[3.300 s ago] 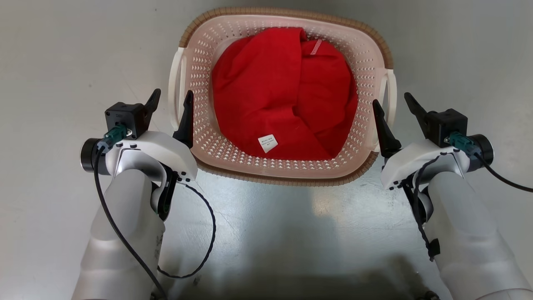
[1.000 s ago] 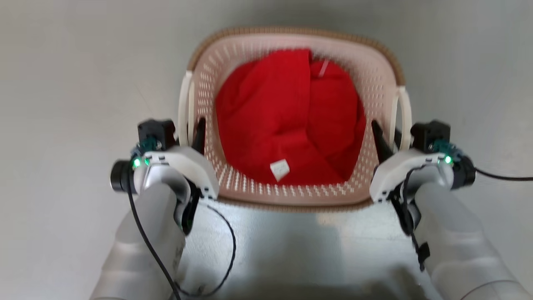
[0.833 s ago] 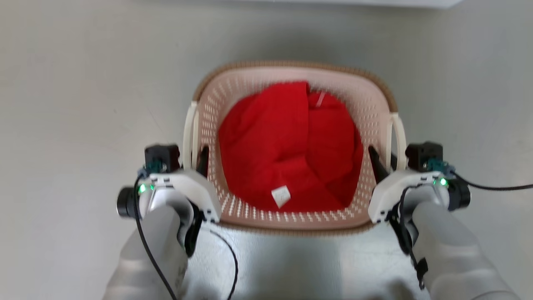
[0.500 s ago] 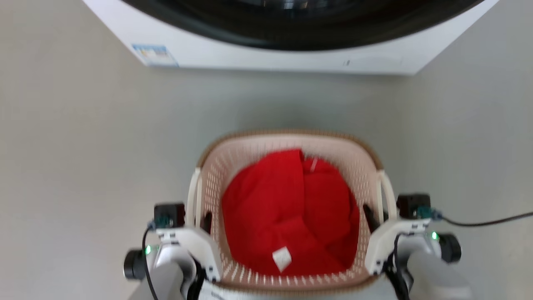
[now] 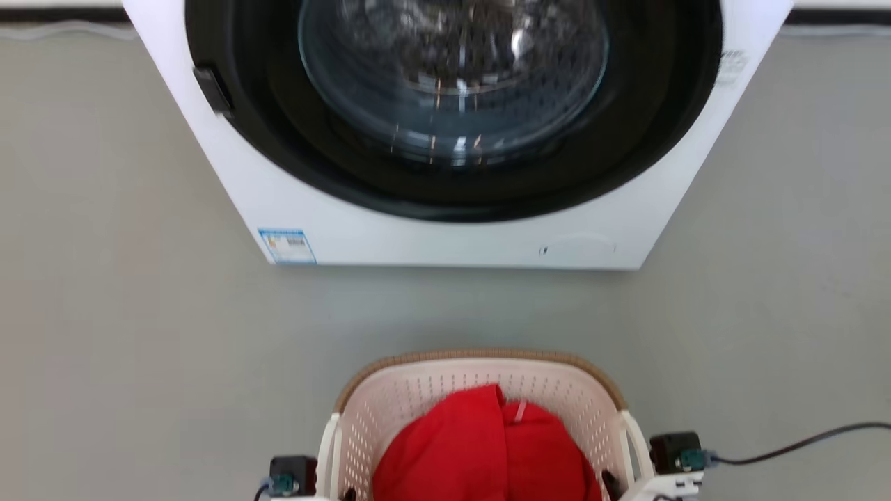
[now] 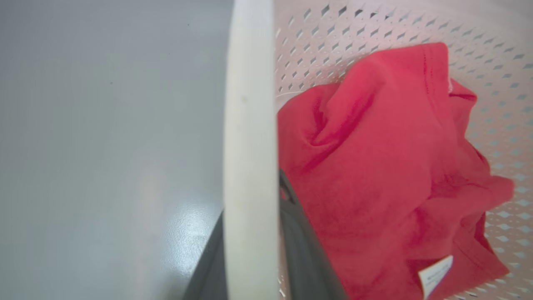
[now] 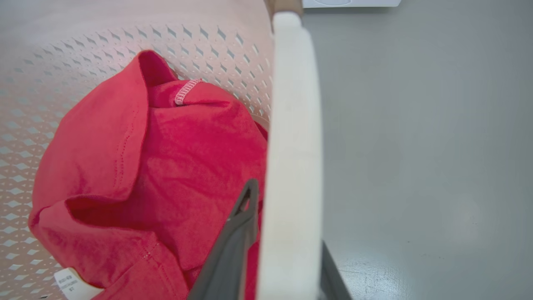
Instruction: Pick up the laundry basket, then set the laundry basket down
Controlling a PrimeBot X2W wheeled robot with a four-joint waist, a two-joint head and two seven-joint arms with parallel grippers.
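The laundry basket (image 5: 480, 357) sits at the near edge of the head view, between the two grippers. The left gripper (image 6: 252, 200) is clamped on its white left handle (image 6: 250, 104), one dark finger outside and one inside. The right gripper (image 7: 287, 216) grips the white right handle (image 7: 293, 125) likewise. A crumpled red garment (image 5: 480, 452) (white tag (image 6: 435, 275) at its near end) lies inside. Whether the base touches the grey floor (image 5: 125, 313) cannot be told. A dark cable (image 5: 800, 443) trails right. Farther off, well apart, stands a white washer (image 5: 445, 240) — its round glass door (image 5: 452, 76) faces the basket, with a blue label (image 5: 287, 245) low on the left.
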